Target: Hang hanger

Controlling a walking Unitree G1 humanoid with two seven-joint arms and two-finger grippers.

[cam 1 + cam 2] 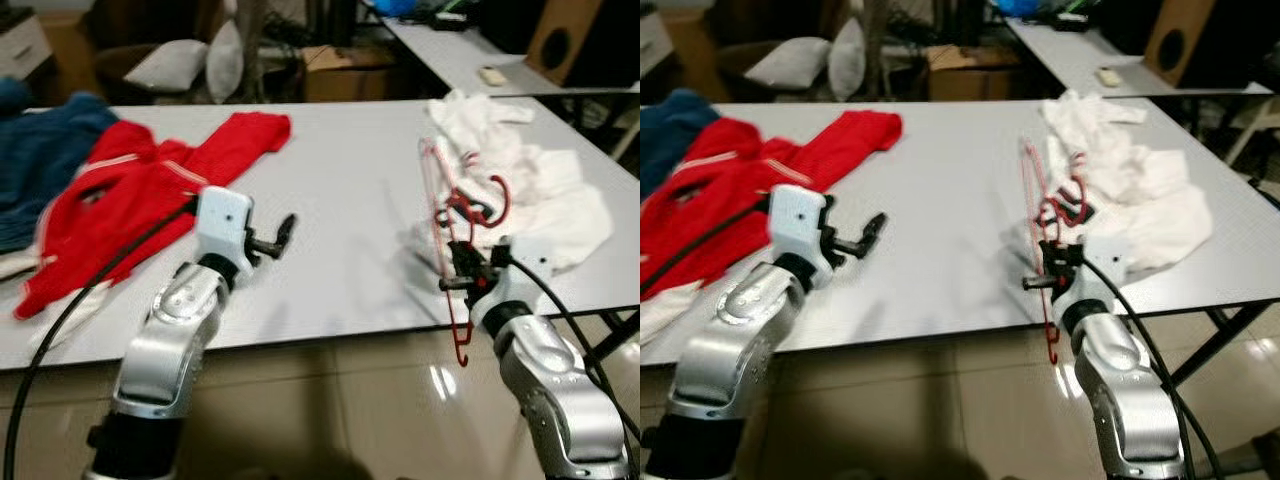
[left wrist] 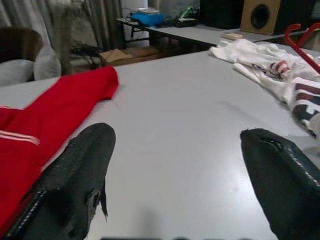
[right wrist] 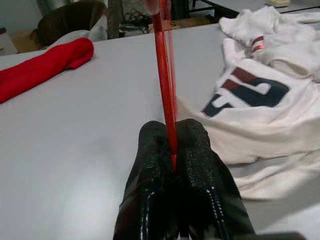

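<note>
- Hanger [image 1: 450, 240], red wire: pinched on one thin bar by the closed right hand [image 3: 172, 165], upright over the counter [image 1: 350, 200] edge, beside the white shirt [image 1: 540, 195].
- Risk: bar pivots or slips in that narrow pinch.
- Risk: hook snags the shirt.
- Left hand [image 2: 175, 175] spread open, empty, can't steady it.

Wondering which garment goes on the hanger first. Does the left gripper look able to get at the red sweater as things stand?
Probably yes. The left gripper is open and holds nothing, and the red sweater lies spread on the table just to its left, with nothing between them.
</note>
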